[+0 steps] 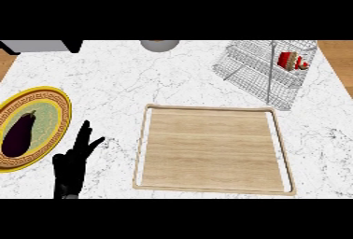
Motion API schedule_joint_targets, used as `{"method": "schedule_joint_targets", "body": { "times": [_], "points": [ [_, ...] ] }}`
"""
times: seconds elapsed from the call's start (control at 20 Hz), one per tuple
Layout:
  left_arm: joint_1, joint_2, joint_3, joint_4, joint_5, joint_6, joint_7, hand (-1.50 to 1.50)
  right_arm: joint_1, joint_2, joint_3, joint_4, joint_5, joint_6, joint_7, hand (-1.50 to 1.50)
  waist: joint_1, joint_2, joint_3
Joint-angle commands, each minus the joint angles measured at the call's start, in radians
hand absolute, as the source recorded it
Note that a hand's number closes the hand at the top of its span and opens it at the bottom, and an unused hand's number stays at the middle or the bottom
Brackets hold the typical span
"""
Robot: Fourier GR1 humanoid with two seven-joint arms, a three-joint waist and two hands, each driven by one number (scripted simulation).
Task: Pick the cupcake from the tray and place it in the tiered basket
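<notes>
Your left hand (71, 163) is the only one showing. It rests low at the near edge, fingers spread and pointing up, holding nothing. Your right hand is out of view, so I can tell you nothing of its fingers.

The tray (210, 149) lies just to the right of that hand, and its wooden floor is bare. Well off to the hand's upper right stands the tiered basket (255, 74). On its wire shelf sits a small red and tan thing, the cupcake (291, 60) as far as I can make out. It is too small to say whether it sits upright.

So I judge the placing done, or all but. What remains is to leave cleanly. If you have a hand near the basket, lift it straight up before drawing it back, so that no finger catches a wire and tips the shelf.

For room: close on the left hand's outer side is a yellow-rimmed plate (63, 105) with an aubergine (19, 134) on it, so do not sweep left. Beyond the hand, the counter (138, 79) is open marble between plate and basket, up to a grey round object (160, 45) at the far edge. Crossing right, the tray's raised rim is the one low edge to clear.
</notes>
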Motion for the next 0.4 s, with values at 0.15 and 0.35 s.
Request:
{"method": "schedule_joint_targets", "body": {
  "times": [0.15,0.35],
  "points": [
    [0.050,-0.017,-0.014,0.012,-0.011,0.008,-0.008,0.00,0.330,-0.147,-0.227,-0.063,-0.177,0.285,-0.055,-1.50,-0.006,0.006,-0.003],
    [0.038,0.004,0.011,0.056,0.002,-0.017,-0.032,0.00,0.427,-0.222,-0.364,0.007,-0.283,0.446,-0.099,-1.50,0.008,0.010,-0.003]
  ]
}}
